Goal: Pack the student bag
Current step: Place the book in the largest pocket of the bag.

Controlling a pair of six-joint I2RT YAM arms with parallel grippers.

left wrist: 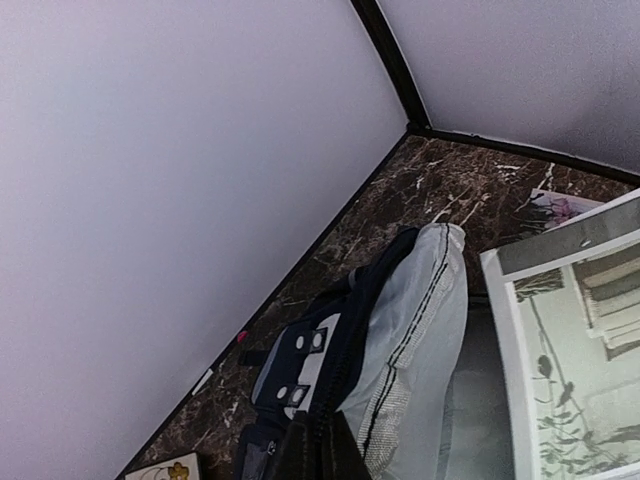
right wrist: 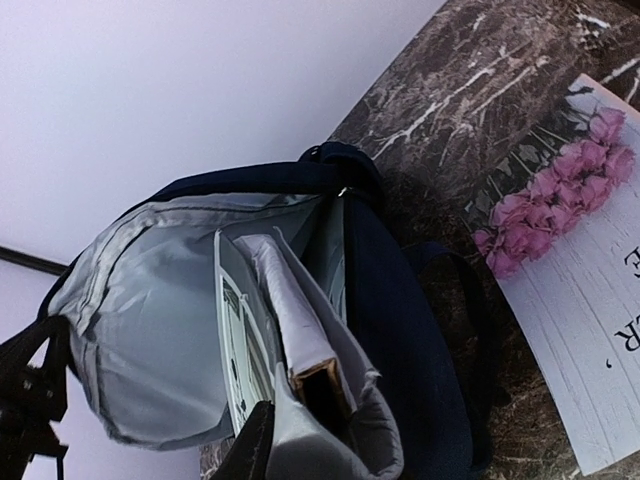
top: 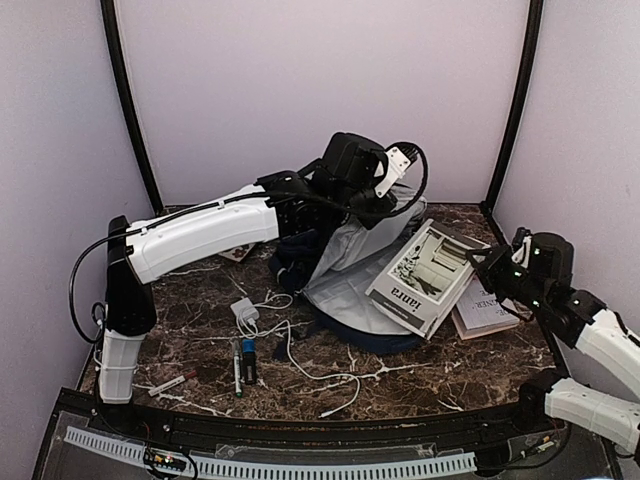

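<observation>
Left gripper [top: 386, 200] is pinching shut on the grey-lined rim of the navy fabric student bag [top: 345, 260]; right gripper [top: 482, 262] is clamping a glossy book [top: 420, 275] lettered "taura".

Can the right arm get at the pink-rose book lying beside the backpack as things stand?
Probably not yet. The right gripper is shut on the black-and-white magazine, partly inside the backpack. The rose book lies on the table right beside that arm, so reachable once the jaws free up.

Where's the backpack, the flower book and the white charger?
backpack [right wrist: 400, 300], right wrist view, navy outer side.
flower book [right wrist: 545, 190], right wrist view, pink roses on cover.
white charger [top: 245, 312], top view, plug body.
</observation>
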